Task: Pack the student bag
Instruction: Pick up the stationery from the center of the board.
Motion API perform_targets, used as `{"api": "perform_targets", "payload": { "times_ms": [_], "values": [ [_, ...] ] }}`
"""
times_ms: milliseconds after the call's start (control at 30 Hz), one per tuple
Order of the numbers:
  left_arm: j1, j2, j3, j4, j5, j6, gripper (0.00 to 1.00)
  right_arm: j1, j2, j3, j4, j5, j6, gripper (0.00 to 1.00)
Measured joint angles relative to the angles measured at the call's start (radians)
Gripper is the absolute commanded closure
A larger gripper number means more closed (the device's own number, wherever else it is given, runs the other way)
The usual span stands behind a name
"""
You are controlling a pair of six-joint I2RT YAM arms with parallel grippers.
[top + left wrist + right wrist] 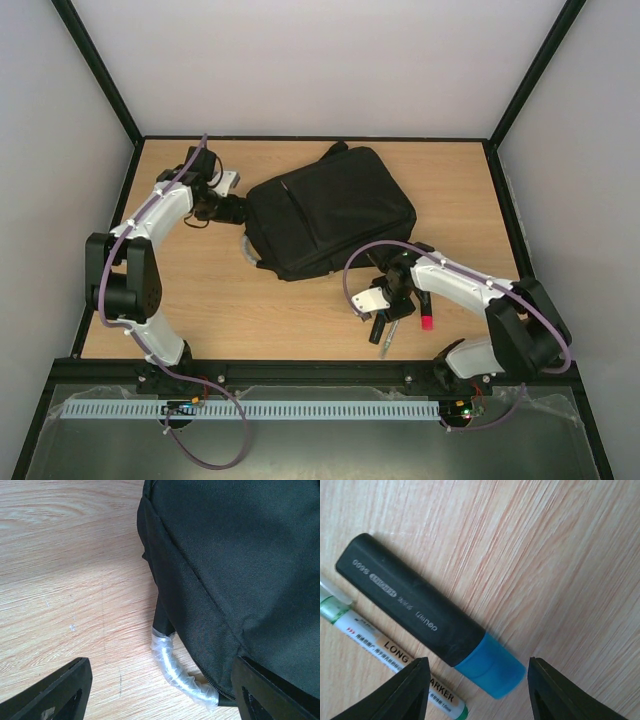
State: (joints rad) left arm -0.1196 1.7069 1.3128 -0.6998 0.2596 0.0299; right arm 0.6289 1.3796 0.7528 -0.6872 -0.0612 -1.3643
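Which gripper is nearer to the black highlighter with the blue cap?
Right. The right gripper is directly over the highlighter, open around its blue cap. The left gripper is beside the student bag, at its loop handle.

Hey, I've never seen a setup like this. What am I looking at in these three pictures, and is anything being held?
These are two robot arms bolted at the near edge of a wooden table. The wide picture comes from a fixed camera above and behind them. The other two come from a camera on each wrist, so the dark shapes at the bottom are that arm's own fingers. A black backpack lies mid-table. The left gripper is open at the bag's edge, with the plastic-wrapped loop handle between the fingers, not gripped. The right gripper hangs open over a black highlighter with a blue cap, beside a white marker. A pen with a red end lies nearby. Nothing is held.
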Motion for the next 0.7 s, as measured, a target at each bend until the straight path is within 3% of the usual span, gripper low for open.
{"api": "perform_targets", "payload": {
  "times_ms": [433,700],
  "values": [
    [-0.019,0.0,0.001,0.001,-0.021,-0.002,0.23,0.0,0.071,-0.02,0.079,0.004,0.006,0.59],
    [-0.064,0.0,0.023,0.001,-0.031,0.019,0.26,0.0,0.165,0.06,0.086,0.0,0.107,0.58]
  ]
}}
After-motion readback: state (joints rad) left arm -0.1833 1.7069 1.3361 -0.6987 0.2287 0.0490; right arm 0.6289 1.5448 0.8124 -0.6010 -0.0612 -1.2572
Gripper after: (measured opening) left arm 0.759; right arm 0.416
